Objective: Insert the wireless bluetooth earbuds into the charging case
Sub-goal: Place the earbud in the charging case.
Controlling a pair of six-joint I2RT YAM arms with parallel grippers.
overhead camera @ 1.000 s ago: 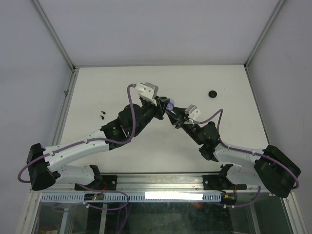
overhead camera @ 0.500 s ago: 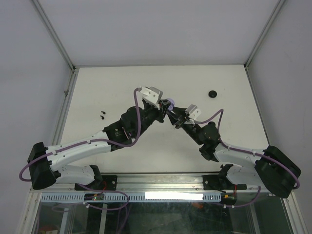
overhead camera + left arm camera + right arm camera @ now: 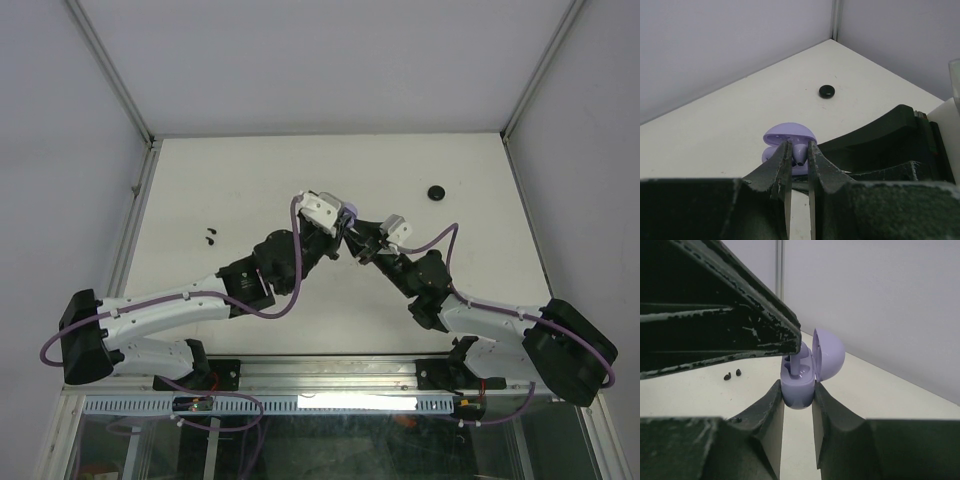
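Observation:
The lilac charging case (image 3: pixel 800 385) is open, lid (image 3: pixel 829 355) tipped back, and held above the table by my right gripper (image 3: pixel 798 390), which is shut on its body. It also shows in the left wrist view (image 3: pixel 789 137) and the top view (image 3: pixel 348 213). My left gripper (image 3: pixel 799 150) is shut on a lilac earbud (image 3: pixel 800 152), its head pinched between the fingertips. In the right wrist view the earbud (image 3: pixel 802 360) reaches down into the case's well under my left gripper's fingers (image 3: pixel 740 340). In the top view the left gripper (image 3: pixel 338 228) meets the right gripper (image 3: pixel 352 238) mid-table.
Two small black pieces (image 3: pixel 209 237) lie on the white table at the left; they also show in the right wrist view (image 3: pixel 732 374). A black round cap (image 3: pixel 436 192) lies at the back right, also in the left wrist view (image 3: pixel 826 91). Grey walls enclose the table.
My left gripper has swung right and down with the earbud to the open case. The right arm and the case have stayed put.

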